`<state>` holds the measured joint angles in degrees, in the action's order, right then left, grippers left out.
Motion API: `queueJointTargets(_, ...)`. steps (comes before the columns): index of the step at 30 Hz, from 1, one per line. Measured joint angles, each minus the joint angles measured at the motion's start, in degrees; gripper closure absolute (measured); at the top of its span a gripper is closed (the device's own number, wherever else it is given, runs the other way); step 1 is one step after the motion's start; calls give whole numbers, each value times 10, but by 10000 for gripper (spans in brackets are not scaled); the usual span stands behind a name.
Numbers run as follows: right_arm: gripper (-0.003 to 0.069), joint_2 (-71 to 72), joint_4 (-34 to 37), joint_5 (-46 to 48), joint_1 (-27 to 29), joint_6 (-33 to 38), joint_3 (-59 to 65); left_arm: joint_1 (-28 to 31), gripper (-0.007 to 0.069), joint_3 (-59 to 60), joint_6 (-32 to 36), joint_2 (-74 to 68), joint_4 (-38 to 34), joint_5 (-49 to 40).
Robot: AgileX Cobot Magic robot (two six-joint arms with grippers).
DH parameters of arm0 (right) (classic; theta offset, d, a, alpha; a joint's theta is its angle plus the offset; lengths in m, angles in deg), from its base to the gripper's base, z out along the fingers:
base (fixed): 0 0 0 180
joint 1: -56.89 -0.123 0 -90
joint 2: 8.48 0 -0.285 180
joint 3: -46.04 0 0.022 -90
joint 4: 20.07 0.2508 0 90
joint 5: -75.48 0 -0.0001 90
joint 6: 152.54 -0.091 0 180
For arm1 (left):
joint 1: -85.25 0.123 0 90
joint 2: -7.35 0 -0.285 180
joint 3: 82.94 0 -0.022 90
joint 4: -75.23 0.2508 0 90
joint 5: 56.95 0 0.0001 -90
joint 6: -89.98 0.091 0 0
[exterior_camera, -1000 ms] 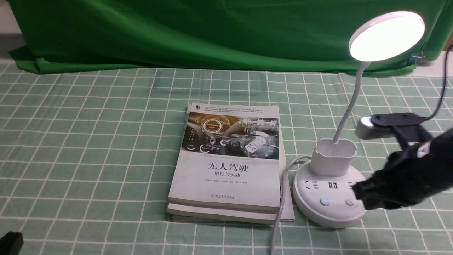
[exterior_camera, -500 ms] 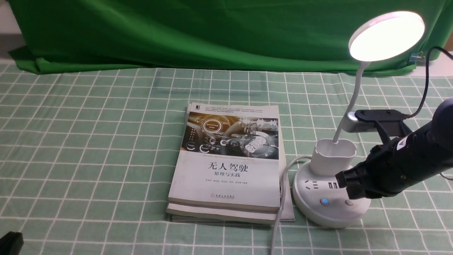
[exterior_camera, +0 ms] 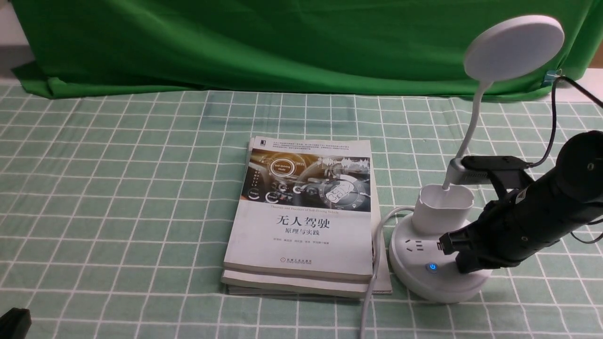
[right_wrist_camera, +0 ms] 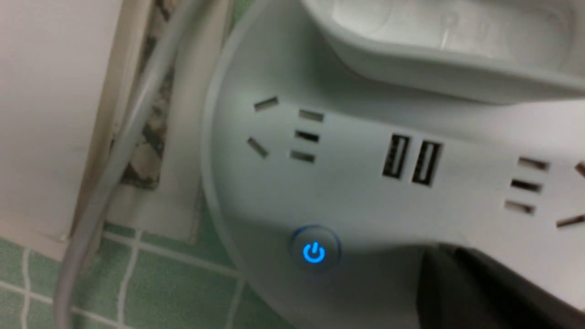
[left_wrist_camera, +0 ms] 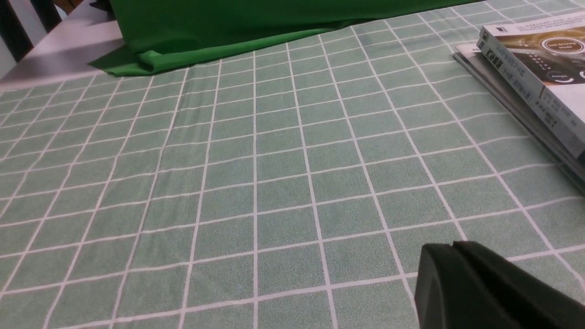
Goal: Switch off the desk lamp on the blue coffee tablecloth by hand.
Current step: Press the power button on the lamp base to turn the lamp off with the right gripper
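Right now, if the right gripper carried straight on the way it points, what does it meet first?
Most likely the lamp base, at the button area right of the blue-lit power button. The right gripper may already be touching it; contact is hidden.

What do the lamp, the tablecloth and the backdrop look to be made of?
Lamp: likely smooth satin white plastic, given its molded cup and base. Tablecloth: probably thin matte fabric, judging by its wavy grid lines. Backdrop: soft matte cloth, shown by its draped folds; fiber unclear.
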<state>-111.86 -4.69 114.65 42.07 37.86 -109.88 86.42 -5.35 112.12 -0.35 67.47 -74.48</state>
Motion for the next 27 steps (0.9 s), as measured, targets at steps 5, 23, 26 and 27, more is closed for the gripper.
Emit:
queueJointTargets(5, 620, 16, -1, 5, 0, 0, -3, 0, 624, 0, 0, 0, 0, 0)
queueJointTargets(23, 624, -7, -7, 6, 0, 0, -9, 0, 624, 0, 0, 0, 0, 0)
queueJointTargets(26, 624, 2, -7, 6, 0, 0, -8, 0, 624, 0, 0, 0, 0, 0)
queueJointTargets(27, 624, 6, -7, 6, 0, 0, -8, 0, 624, 0, 0, 0, 0, 0)
